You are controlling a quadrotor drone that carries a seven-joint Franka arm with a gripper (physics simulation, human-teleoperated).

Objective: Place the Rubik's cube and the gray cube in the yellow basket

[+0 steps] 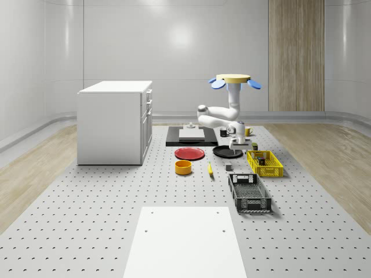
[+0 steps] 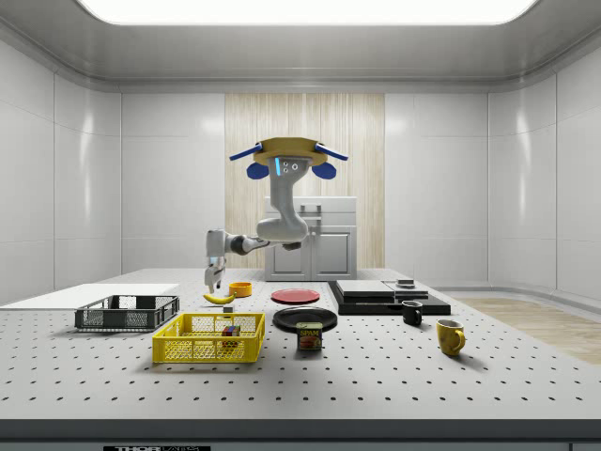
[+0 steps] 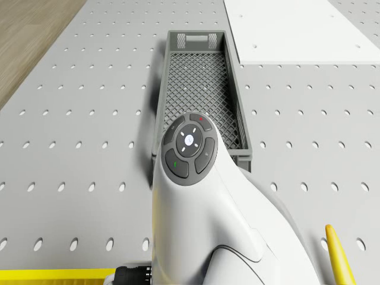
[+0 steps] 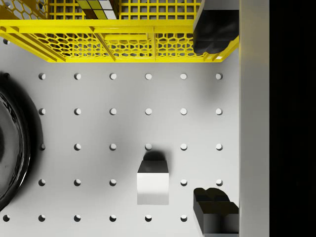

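Note:
The drone hovers over the back of the perforated table, its arm bent down and forward. My gripper hangs open and empty above the table, between the black plate and the yellow basket. In the wrist view the gray cube lies on the table below, off to one side of the open fingers and apart from them. It also sits in front of the black plate. The Rubik's cube rests inside the yellow basket, also seen from the side.
A gray basket stands in front of the yellow one. A black plate, red plate, orange bowl and banana lie nearby. A white cabinet stands at the whole-scene view's left. A can and two mugs stand behind.

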